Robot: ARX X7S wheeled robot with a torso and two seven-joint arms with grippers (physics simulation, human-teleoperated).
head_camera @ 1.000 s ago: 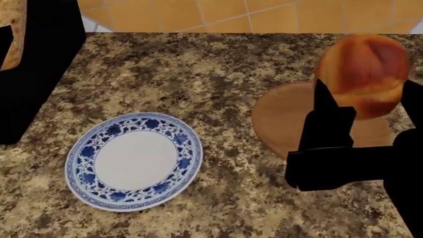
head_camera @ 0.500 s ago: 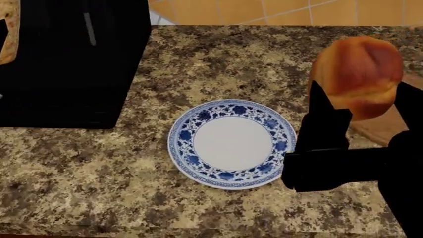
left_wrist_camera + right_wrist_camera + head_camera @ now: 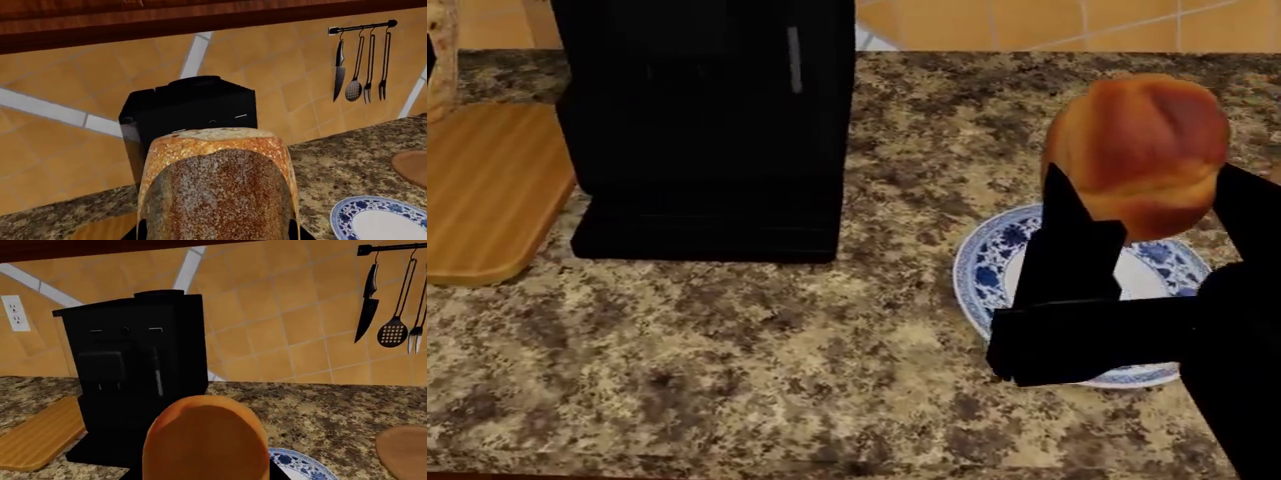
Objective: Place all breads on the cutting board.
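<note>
My right gripper (image 3: pixel 1154 215) is shut on the smooth golden-orange roll (image 3: pixel 1134 150) and holds it above the counter, over the blue-and-white plate; the roll fills the bottom of the right wrist view (image 3: pixel 207 440). My left gripper (image 3: pixel 217 235) is shut on the seeded tan-brown loaf (image 3: pixel 217 185), which stands upright between the jaws. In the head view only a strip of the loaf (image 3: pixel 441 70) shows at the left edge, above the cutting board (image 3: pixel 487 190). The honey-coloured board lies on the counter to the left of a black machine, and also shows in both wrist views (image 3: pixel 40 440) (image 3: pixel 100 230).
A tall black coffee machine (image 3: pixel 707 130) stands between the board and the blue-and-white plate (image 3: pixel 988 265). A round brown wooden disc (image 3: pixel 403 450) lies to the right of the plate. Utensils hang on a wall rail (image 3: pixel 363 60). The counter's front edge runs along the bottom of the head view.
The head view has swung left: the plate slid to the right, the round disc left the view, and the coffee machine and cutting board came in. Both grippers still hold their breads.
</note>
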